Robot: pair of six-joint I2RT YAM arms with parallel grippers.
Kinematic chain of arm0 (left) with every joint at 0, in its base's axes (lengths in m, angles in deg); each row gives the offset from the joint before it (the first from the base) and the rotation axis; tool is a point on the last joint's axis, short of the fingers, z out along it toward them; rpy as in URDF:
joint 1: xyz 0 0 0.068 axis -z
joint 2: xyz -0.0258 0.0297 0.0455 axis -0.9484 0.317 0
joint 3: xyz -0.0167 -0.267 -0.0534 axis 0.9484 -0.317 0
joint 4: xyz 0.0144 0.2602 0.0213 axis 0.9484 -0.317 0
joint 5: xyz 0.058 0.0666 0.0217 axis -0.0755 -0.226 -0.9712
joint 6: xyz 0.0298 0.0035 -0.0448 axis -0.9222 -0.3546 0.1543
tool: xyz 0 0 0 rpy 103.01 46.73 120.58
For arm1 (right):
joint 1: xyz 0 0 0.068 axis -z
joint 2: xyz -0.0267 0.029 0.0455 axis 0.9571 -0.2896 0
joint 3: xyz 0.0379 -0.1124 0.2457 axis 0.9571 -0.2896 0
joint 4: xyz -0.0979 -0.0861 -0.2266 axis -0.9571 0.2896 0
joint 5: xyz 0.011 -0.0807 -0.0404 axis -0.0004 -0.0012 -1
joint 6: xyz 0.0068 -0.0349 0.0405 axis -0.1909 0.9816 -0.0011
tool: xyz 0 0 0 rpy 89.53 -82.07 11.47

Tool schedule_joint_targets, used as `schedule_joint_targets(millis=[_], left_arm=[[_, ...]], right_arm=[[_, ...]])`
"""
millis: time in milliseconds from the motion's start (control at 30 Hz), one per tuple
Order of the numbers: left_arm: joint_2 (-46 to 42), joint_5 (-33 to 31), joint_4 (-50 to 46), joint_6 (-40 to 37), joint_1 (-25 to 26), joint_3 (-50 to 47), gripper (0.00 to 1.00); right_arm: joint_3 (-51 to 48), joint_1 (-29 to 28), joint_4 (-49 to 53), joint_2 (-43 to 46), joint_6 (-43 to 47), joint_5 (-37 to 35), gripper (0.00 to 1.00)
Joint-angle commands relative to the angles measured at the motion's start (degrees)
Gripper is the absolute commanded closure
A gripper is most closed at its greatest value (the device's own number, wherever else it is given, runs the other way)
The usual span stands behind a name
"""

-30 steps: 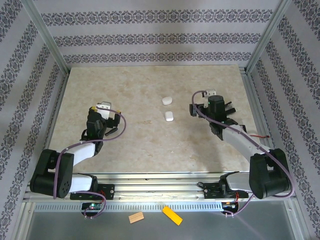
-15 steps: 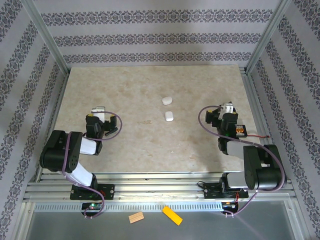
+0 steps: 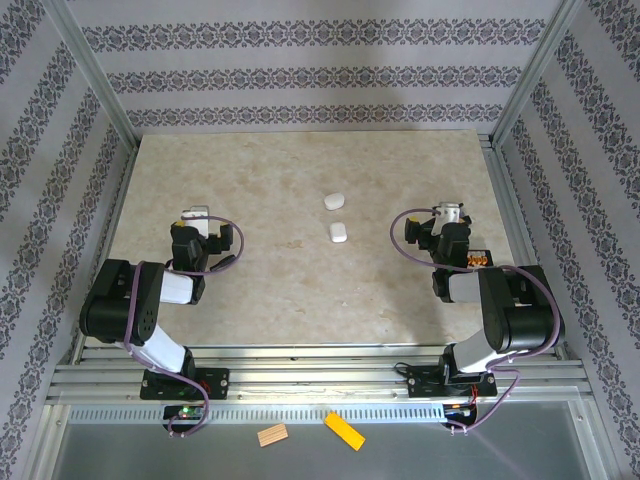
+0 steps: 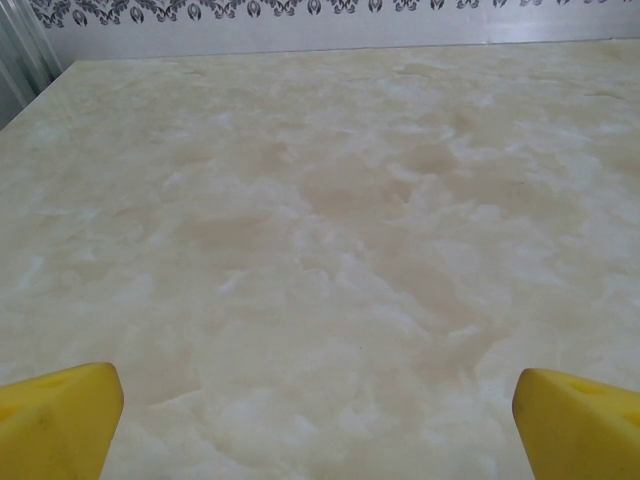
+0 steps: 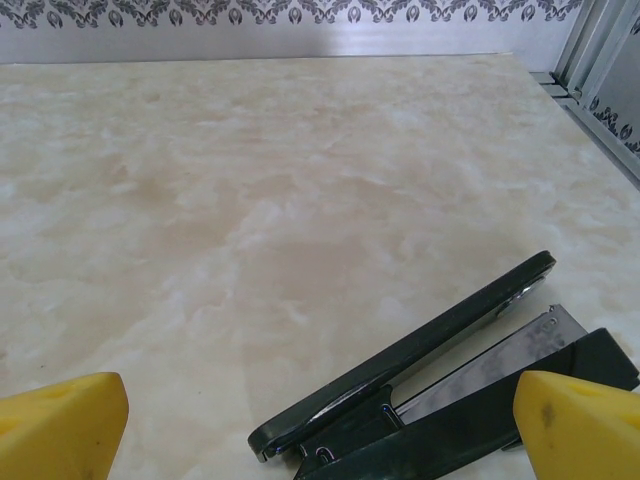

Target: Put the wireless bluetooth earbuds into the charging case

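A beige marbled table [image 3: 300, 170] spans the middle of the frame, boxed at the top, left and right by walls [image 3: 320, 60] papered in grey damask stripes, with 2 slanted aluminium posts [image 3: 94, 78] in the upper corners and a ribbed metal rail [image 3: 320, 372] along the bottom, all evenly lit.

White rounded cases [image 3: 331, 201] [image 3: 338, 233]: two are lying mid-frame in the top view, one above the other.
Robot arms [image 3: 130, 300] [image 3: 510, 310]: two are sitting at lower left and lower right.
Black stapler [image 5: 405, 352]: one is lying at lower right of the right wrist view.
Tan block [image 3: 272, 435]: one. Orange strip [image 3: 343, 430]: one. Both are lying at bottom centre.
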Motion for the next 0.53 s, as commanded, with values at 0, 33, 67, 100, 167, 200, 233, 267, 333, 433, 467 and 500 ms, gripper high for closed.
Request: schedule_joint_targets(millis=[0, 33, 67, 100, 167, 200, 233, 267, 333, 433, 467, 500], left_arm=[[0.02, 1.13, -1.31, 0.14, -0.81, 1.0, 0.01], [-0.1, 1.76, -1.4, -0.07, -0.78, 1.02, 0.01], [-0.04, 2.33, -1.39, -0.17, -0.78, 1.11, 0.01], [-0.01, 2.5, -1.61, -0.19, -0.78, 1.19, 0.01], [-0.03, 2.41, -1.57, -0.19, -0.81, 1.18, 0.01], [-0.03, 2.56, -1.63, -0.26, -0.79, 1.2, 0.01], [-0.02, 2.5, -1.68, -0.27, -0.78, 1.2, 0.01], [-0.03, 2.46, -1.71, -0.28, -0.8, 1.2, 0.01], [-0.03, 2.59, -1.78, -0.27, -0.8, 1.29, 0.01], [-0.03, 2.63, -1.78, -0.27, -0.78, 1.24, 0.01], [-0.03, 2.59, -1.78, -0.3, -0.82, 1.28, 0.01], [-0.03, 2.68, -1.74, -0.24, -0.78, 1.23, 0.01]], right_arm=[[0.87, 0.66, -1.89, 0.07, 0.07, 1.33, 0.02], [0.87, 0.73, -1.88, 0.08, 0.11, 1.31, 0.02], [0.87, 0.65, -1.87, 0.05, 0.07, 1.34, 0.02], [0.87, 0.69, -1.88, 0.01, 0.08, 1.32, 0.02], [0.87, 0.69, -1.88, -0.01, 0.14, 1.34, 0.02], [0.87, 0.62, -1.87, 0.08, 0.16, 1.34, 0.02], [0.89, 0.68, -1.88, -0.04, 0.15, 1.33, 0.02], [0.87, 0.69, -1.86, 0.0, 0.19, 1.31, 0.02], [0.92, 0.69, -1.89, 0.01, 0.15, 1.36, 0.02], [0.95, 0.69, -1.84, 0.01, 0.15, 1.32, 0.02], [0.95, 0.69, -1.87, 0.01, 0.15, 1.32, 0.02], [0.95, 0.72, -1.84, -0.01, 0.15, 1.31, 0.02]])
